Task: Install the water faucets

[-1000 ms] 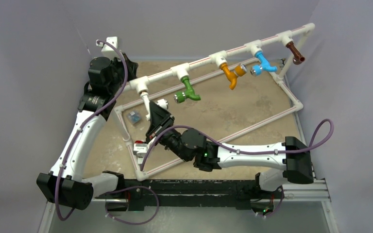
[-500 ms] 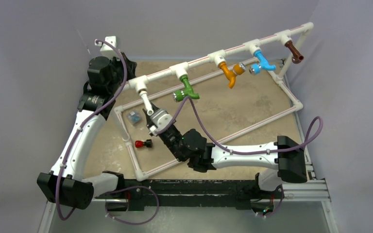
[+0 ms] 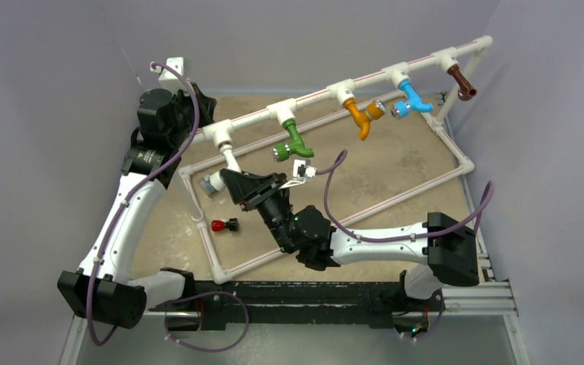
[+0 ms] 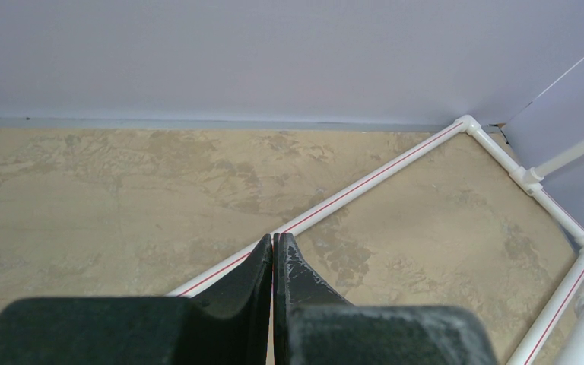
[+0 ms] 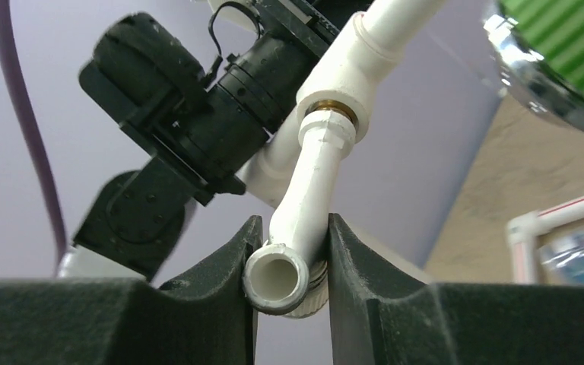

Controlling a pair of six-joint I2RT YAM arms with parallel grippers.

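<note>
The right pincer [image 5: 293, 222] clamps the white plastic bent-spout faucet [image 5: 312, 182], which hangs threaded into the leftmost white T-shaped pipe fitting [image 5: 365, 57]. An off-axis twist could cross-thread it or break the grip. The left pincer [image 4: 274, 247] is pressed together and empty.

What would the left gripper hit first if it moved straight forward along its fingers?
Probably the back wall, beyond the tips of the shut left gripper; depth is unclear.

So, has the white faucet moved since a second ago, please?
Yes. The white faucet turned: its silvery end swung left, away from the green faucet.
</note>
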